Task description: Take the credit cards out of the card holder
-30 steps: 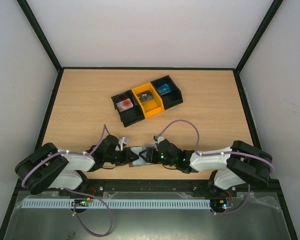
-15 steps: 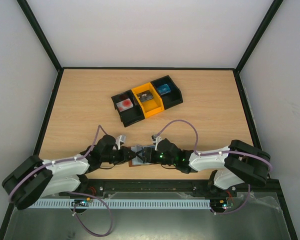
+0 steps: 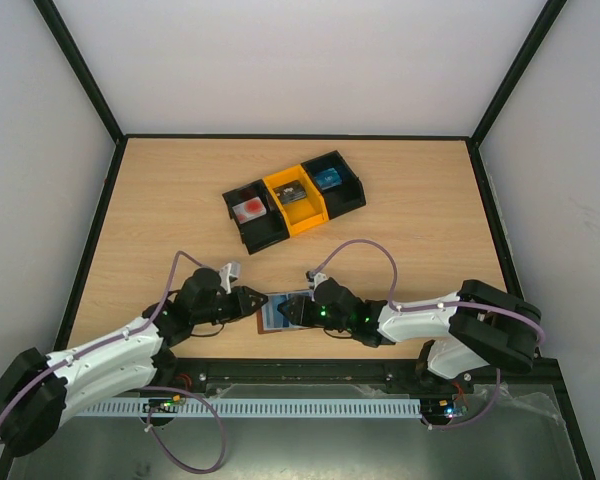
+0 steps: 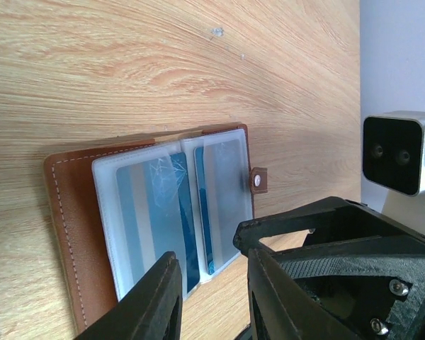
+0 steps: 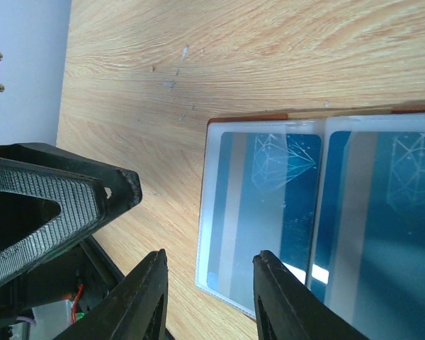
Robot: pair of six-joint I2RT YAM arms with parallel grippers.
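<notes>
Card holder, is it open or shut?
Open. The card holder lies spread flat, its clear sleeves facing up with blue cards showing inside them.

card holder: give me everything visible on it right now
The card holder is a brown, leather-looking book-style wallet with pale stitching, lying open and flat on the wooden table near its front edge. Clear sleeves inside show blue cards with white line marks. A snap-button strap tab sticks out one side. The left gripper and right gripper hang open at its edges; contact unclear.
</notes>
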